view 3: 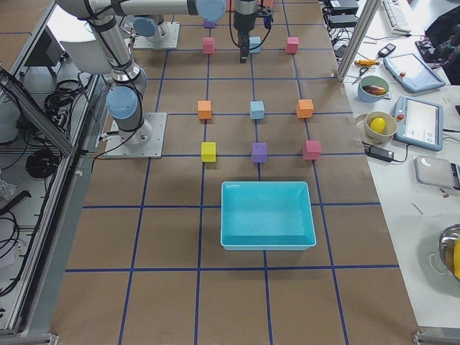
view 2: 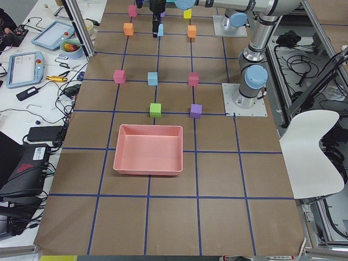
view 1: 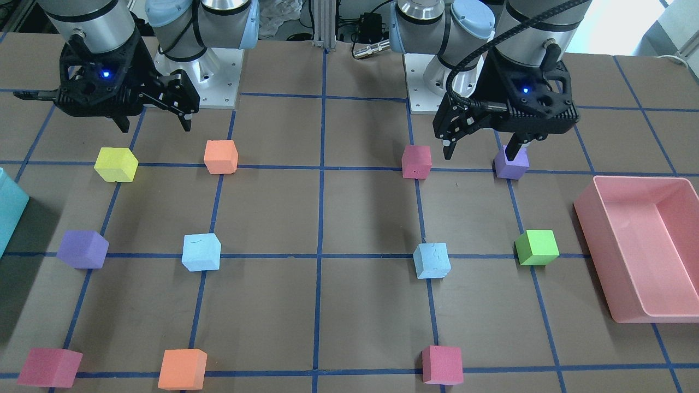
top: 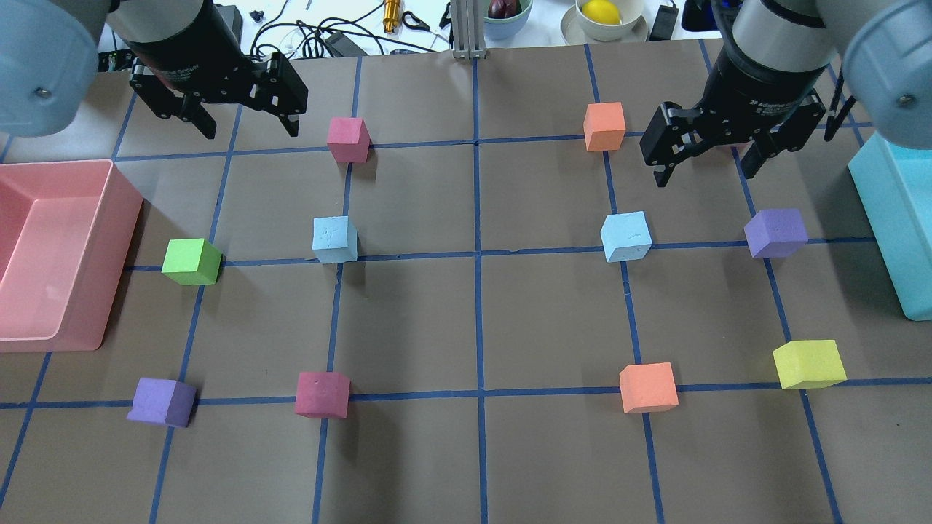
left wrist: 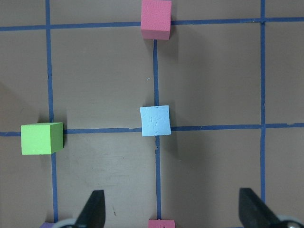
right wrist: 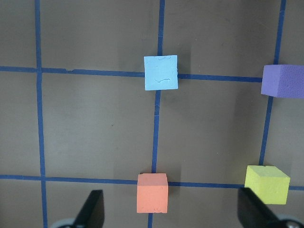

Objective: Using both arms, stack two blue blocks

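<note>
With the overhead view taken as the clock face, 12 o'clock being away from the robot, there are two pale blue cubes and both stand apart on the bench [top: 473,451], each alone on a crossing of the blue tape lines. The first blue block [top: 335,239] is on the left arm's side and the second blue block [top: 626,236] is on the right arm's side, at 3 o'clock of the first. The left tool [top: 250,132] hangs in the air and appears at about 11 o'clock of the first block; its two fingers are spread wide and it has hold of nothing. The right tool [top: 705,177] appears at about 2 o'clock of the second block, also spread wide and with nothing in it. Around the first block there is a pink cube [top: 348,139] at 12 o'clock, another pink cube [top: 322,394] at 6 o'clock and one green cube [top: 191,261] at 9 o'clock. The second block has an orange cube [top: 604,126] at 12 o'clock, a second orange cube [top: 648,387] at 6 o'clock and a purple cube [top: 776,232] at 3 o'clock. Farther out are a second purple cube [top: 162,402], one yellow cube [top: 809,363] and a third pink cube [view 1: 49,367], so eleven cubes in all. One pink bin [top: 120,240] stands at 9 o'clock and one teal bin [top: 895,218] at 3 o'clock.
</note>
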